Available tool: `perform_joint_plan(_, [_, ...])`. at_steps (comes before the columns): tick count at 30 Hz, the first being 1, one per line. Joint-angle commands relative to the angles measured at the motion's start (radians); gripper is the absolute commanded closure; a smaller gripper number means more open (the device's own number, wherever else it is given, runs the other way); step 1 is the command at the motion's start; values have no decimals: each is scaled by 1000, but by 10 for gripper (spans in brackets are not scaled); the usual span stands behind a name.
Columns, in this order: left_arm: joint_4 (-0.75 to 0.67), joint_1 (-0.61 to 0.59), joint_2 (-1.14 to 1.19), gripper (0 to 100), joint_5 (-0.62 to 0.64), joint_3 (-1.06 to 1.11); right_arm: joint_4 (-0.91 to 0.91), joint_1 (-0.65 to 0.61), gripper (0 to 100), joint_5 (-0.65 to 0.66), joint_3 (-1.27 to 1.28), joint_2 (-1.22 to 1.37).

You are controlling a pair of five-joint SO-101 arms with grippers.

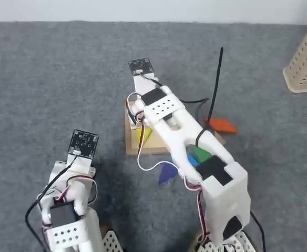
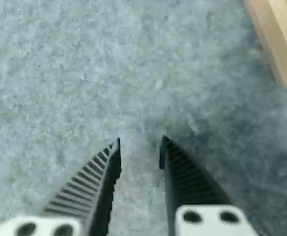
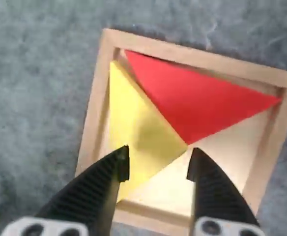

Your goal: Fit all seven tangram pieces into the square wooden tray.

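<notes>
While the right fingers hang spread wide over the wooden tray, they pinch nothing. Two pieces lie flat inside the tray. The yellow triangle has its long edge along the tray wall beside one finger. Its square corner points to the tray's middle and ends just by the other fingertip. The red triangle lies beyond the fingertips w/ its long edge along the far wall, square corner pointing back toward the fingers. The two touch along a short edge. Bare wood shows under the second finger.

From the high view, a purple piece lies on the grey tabletop just outside the tray, beside the right arm. Green & blue pieces are partly hidden under that arm, so which way they point I can't tell. An orange piece lies on the arm's other side.

The left fingers are a little apart, gripping nothing, over bare tabletop. A tray corner lies well beyond their tips, off to one side.
</notes>
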Motion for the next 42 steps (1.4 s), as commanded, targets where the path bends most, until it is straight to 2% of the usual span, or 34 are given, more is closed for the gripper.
perform_joint_plan(1, [3, -2, -23, 879, 8, -13, 30, 16, 840, 21, -55, -51])
perform_joint_plan(7, [3, -2, -23, 879, 8, -13, 39, 91, 991, 31, -40, -189])
perform_joint_plan(15, [3, -2, -23, 879, 8, -13, -104, 133, 990, 132, 83, -170])
perform_joint_plan(18, [3, -2, -23, 879, 8, -13, -122, 140, 991, 212, 101, -127])
perform_joint_plan(28, [3, -2, -23, 879, 8, -13, 252, 414, 988, 400, 49, -243])
perform_joint_plan(34, [3, -2, -23, 879, 8, -13, 255, 529, 987, 427, 130, -298])
perform_joint_plan(38, [3, -2, -23, 879, 8, -13, 191, 532, 904, 450, 201, -323])
perform_joint_plan(42, [3, -2, -23, 879, 8, -13, 185, 532, 792, 628, 206, -280])
